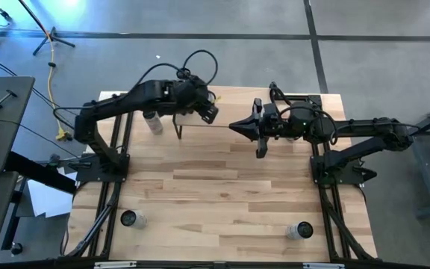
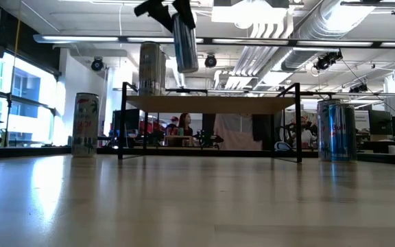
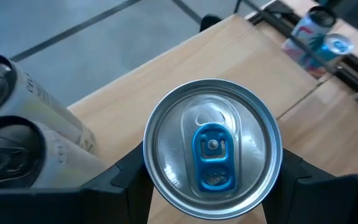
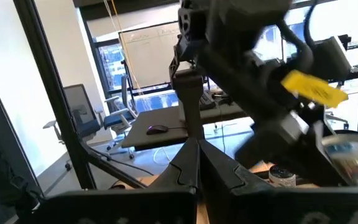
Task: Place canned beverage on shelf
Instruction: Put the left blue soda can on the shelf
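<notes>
A silver canned beverage with a blue tab (image 3: 211,149) hangs tilted above the shelf's left part (image 2: 185,44), with my left gripper (image 3: 211,180) (image 1: 206,110) shut on it. The shelf (image 2: 211,104), a light-wood board on thin black legs, stands at the table's far middle. Pale cans (image 2: 151,68) (image 3: 36,124) stand on its left end. My right gripper (image 1: 234,127) (image 4: 197,162) is shut on nothing. It points level toward the table's left, to the right of the held can. My left gripper pinches the can between its two fingers (image 3: 126,177), one on each side of the wall just below the top rim (image 3: 154,180). The fingers slant down from the table's left. The can hangs tilted below them (image 2: 185,58), clear of the shelf, its top toward the wrist.
A white can (image 1: 129,219) (image 2: 86,125) stands near the table's front left, and a blue-and-silver can (image 1: 301,230) (image 2: 338,130) near the front right. Black frame struts run along both table sides (image 1: 110,217). The shelf board right of the pale cans is bare (image 2: 252,103).
</notes>
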You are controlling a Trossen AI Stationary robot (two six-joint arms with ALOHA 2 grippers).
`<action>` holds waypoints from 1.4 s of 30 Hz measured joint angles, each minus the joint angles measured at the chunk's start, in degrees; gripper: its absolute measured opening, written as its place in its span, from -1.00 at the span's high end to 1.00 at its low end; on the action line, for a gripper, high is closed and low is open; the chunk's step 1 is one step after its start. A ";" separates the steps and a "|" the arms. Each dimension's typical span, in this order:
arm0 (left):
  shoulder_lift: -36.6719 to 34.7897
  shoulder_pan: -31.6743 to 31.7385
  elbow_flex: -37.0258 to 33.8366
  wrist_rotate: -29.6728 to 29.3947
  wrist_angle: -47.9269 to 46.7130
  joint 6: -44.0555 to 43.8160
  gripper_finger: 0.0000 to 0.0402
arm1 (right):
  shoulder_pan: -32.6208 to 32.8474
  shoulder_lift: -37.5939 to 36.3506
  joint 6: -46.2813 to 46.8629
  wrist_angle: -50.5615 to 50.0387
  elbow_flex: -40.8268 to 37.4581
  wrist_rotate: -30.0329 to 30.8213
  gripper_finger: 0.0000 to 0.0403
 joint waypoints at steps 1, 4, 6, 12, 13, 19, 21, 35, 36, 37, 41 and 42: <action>0.71 0.36 0.00 0.17 0.01 -0.47 0.06 | 0.00 0.00 0.00 0.00 0.00 0.70 1.00; 2.83 1.56 0.01 2.06 0.04 -0.78 0.05 | 0.00 0.00 0.00 0.00 0.02 1.24 1.00; 4.04 2.23 0.00 1.90 0.02 -0.80 0.04 | -0.02 0.00 0.00 0.00 0.02 1.28 1.00; 6.14 3.62 0.01 2.09 0.21 -2.05 0.03 | 0.00 0.00 0.00 -0.17 0.02 1.28 1.00; 6.25 3.64 0.00 2.18 0.18 -2.23 0.03 | 0.00 0.00 0.00 -0.21 0.00 1.28 1.00; 6.28 3.72 0.00 2.53 0.23 -2.45 0.03 | 0.00 0.00 0.00 -0.22 0.01 1.28 1.00; 6.28 3.72 0.00 2.55 0.22 -3.42 0.03 | 0.00 0.00 0.00 -0.22 0.02 1.28 1.00; 6.28 3.67 0.00 4.11 0.15 1.10 0.03 | 0.00 0.00 0.00 -0.22 0.02 1.28 1.00; 6.28 3.67 0.00 4.31 0.15 1.01 0.03 | 0.00 0.00 0.00 -0.22 0.02 1.28 1.00; 6.28 3.67 0.00 4.33 0.15 0.78 0.03 | 0.00 0.00 0.00 -0.22 0.02 1.28 1.00; 6.83 3.74 0.00 4.25 0.40 0.41 0.03 | 0.00 0.00 0.00 -0.22 0.02 1.28 1.00; 6.98 3.96 -0.05 4.39 0.29 -0.04 0.03 | 0.00 0.00 0.00 -0.22 0.02 1.28 1.00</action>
